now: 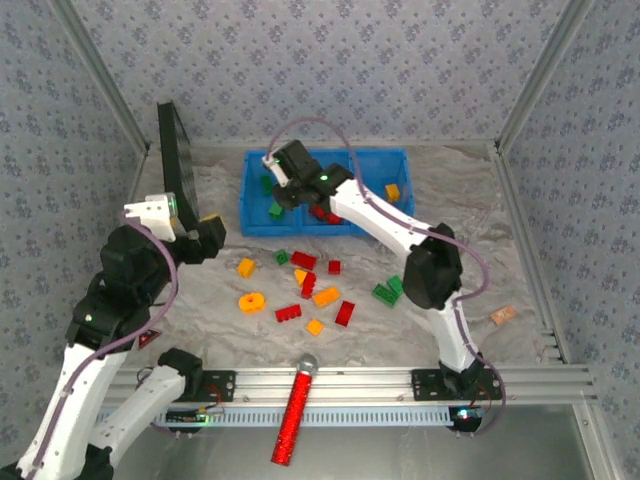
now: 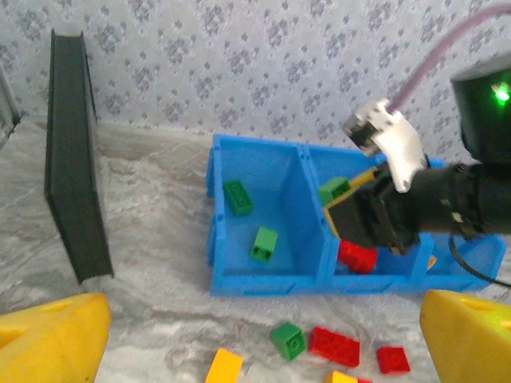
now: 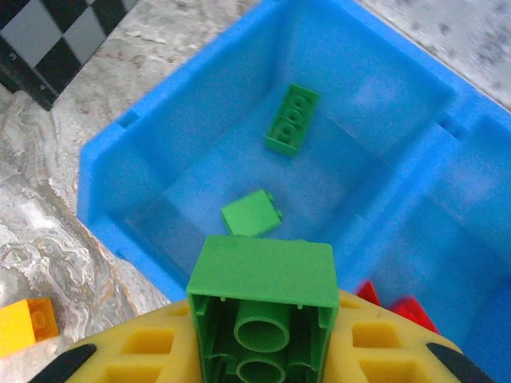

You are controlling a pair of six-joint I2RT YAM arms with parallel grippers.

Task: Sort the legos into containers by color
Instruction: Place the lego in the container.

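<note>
My right gripper is shut on a green lego, held over the left compartment of the blue tray. Two green legos lie in that compartment, and red ones sit in the middle one. A yellow lego is in the right compartment. My left gripper stands open above the table to the left of the tray, with nothing between its yellow fingers. Loose red, green and yellow legos lie on the table, among them a green one, a red one and a yellow ring.
A flat black panel stands upright at the left, beside the tray. A red glittery cylinder lies across the metal rail at the near edge. A small tan piece lies at the right. Patterned walls close in the table.
</note>
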